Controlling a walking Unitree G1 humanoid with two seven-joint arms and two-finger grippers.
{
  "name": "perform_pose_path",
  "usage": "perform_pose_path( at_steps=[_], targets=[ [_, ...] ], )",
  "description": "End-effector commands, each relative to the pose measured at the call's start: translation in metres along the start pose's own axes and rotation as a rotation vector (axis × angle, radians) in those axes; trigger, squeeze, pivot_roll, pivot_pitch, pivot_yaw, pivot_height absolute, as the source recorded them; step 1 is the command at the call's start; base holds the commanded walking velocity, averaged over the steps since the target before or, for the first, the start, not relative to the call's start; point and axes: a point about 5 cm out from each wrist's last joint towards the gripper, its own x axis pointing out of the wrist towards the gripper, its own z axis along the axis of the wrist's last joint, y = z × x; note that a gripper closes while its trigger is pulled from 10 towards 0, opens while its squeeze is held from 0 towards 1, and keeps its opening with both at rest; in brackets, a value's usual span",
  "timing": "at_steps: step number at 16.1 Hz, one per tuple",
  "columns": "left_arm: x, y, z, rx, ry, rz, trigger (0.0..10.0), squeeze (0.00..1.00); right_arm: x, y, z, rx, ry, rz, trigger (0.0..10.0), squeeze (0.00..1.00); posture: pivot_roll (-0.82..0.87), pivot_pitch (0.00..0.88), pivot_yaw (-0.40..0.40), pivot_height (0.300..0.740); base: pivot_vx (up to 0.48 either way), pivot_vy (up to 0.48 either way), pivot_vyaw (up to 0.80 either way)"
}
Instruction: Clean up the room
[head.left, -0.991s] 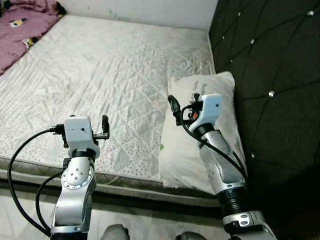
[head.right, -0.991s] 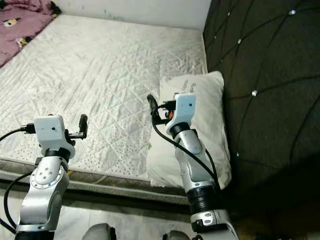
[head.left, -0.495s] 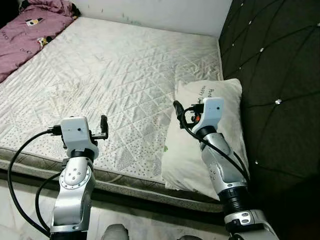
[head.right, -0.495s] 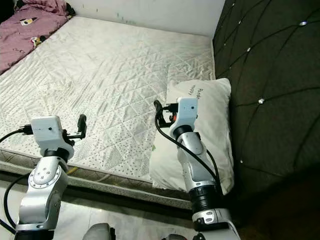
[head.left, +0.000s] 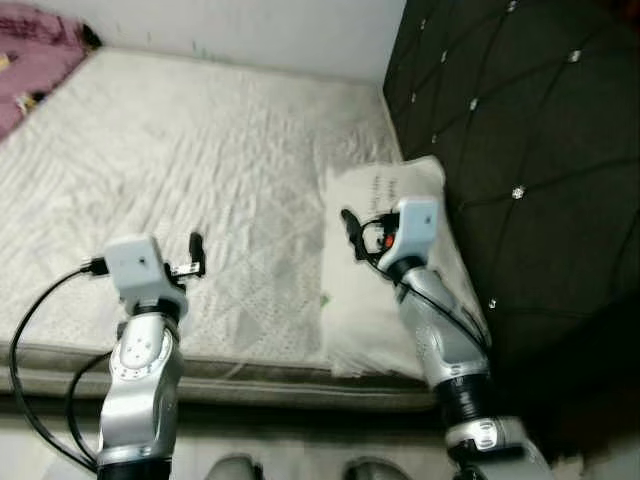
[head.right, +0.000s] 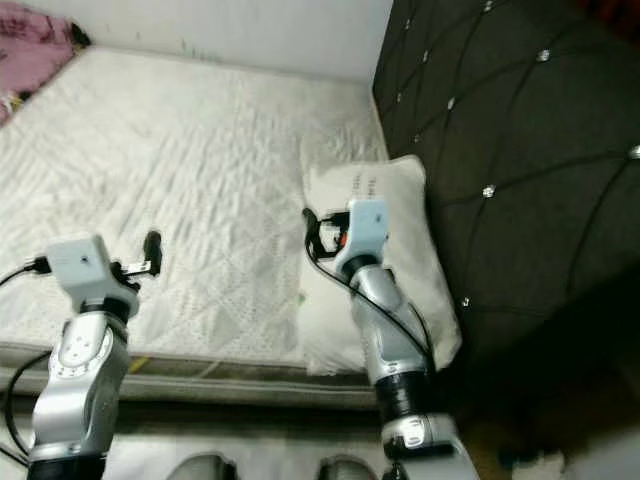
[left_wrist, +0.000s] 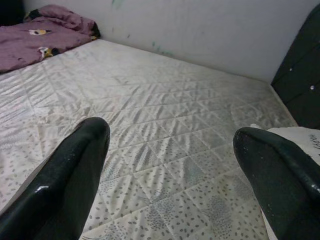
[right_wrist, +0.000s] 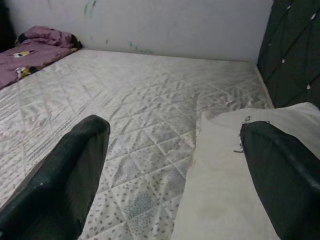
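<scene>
A white pillow (head.left: 345, 295) with small dark print lies on the mattress (head.left: 180, 150) against the dark tufted headboard (head.left: 500, 100). A purple blanket (left_wrist: 40, 35) is bunched at the mattress's far left corner. My right gripper (head.left: 350, 228) is raised over the pillow's near left part, open, with nothing between its fingers (right_wrist: 75, 165). My left gripper (head.left: 195, 255) is raised over the mattress's front edge, open and empty, well left of the pillow. The eye views are blurred.
A pale wall (head.left: 250, 30) runs behind the bed. The headboard closes off the right side. The mattress's front edge (head.left: 250, 365) crosses in front of me, with a strip of floor (head.left: 300, 450) below it.
The whole picture has swung, so the headboard and pillow sit further left and the blanket is nearly out of frame; it is blurred now. Both arms keep the same raised pose.
</scene>
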Motion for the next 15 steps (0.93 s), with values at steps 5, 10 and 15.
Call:
perform_pose_path(
  at_steps=[5, 10, 15],
  targets=[
    [0.002, -0.007, 0.000, -0.041, -0.003, -0.021, 10.0, 0.00, 0.000, -0.003, -0.005, -0.070, 0.029, 0.016, 10.0, 0.00, -0.03, 0.000, -0.075, 0.740, 0.000, 0.480, 0.00],
    [0.002, -0.009, 0.003, -0.055, -0.028, -0.027, 10.0, 0.00, -0.002, -0.003, -0.011, -0.068, 0.079, 0.036, 10.0, 0.00, -0.03, 0.000, -0.078, 0.740, 0.000, 0.192, 0.00],
    [0.000, -0.011, 0.005, -0.077, -0.046, -0.068, 10.0, 0.00, -0.003, 0.000, -0.008, -0.030, 0.061, 0.082, 10.0, 0.00, -0.03, 0.000, -0.078, 0.740, 0.000, 0.000, 0.00]
  ],
)
